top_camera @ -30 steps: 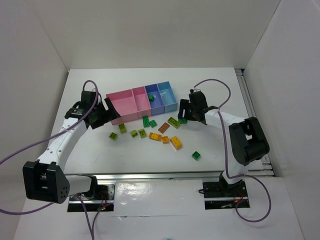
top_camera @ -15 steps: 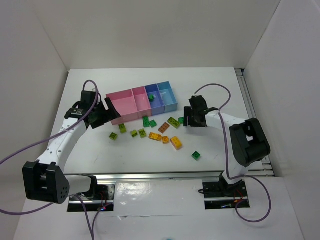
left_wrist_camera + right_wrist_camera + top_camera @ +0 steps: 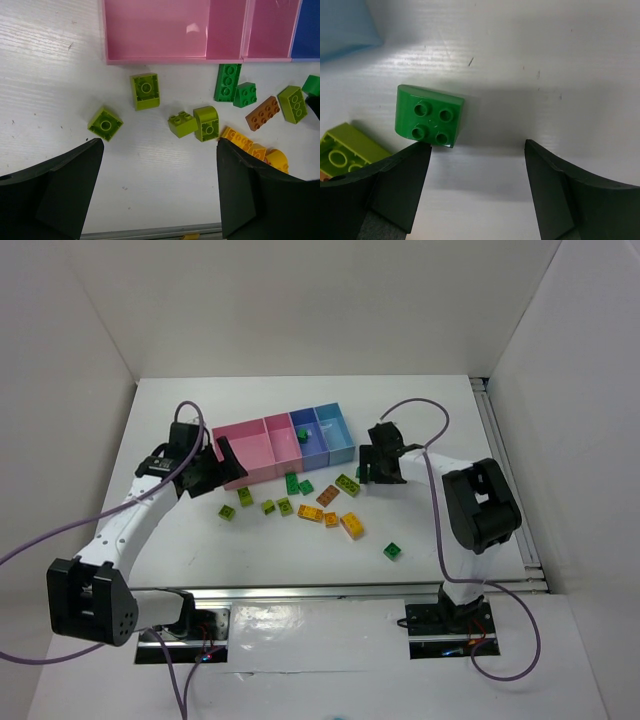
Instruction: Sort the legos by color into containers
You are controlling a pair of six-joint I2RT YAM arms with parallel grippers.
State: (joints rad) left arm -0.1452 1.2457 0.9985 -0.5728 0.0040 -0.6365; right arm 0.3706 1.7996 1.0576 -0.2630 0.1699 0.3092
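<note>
Pick in hand: the right end effector hangs open above the desk. The dark green lego lies off-centre by one finger, just near of the light blue bin. Next move, I'd judge: centre on it, descend, close.

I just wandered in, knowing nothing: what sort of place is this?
Probably a robotics lab test booth: a white table boxed in by plain white panels, a cabled left arm and right arm bolted at its near edge, and Lego bricks beside small sorting bins as practice props.

Overhead; only right wrist close above a lego
</note>
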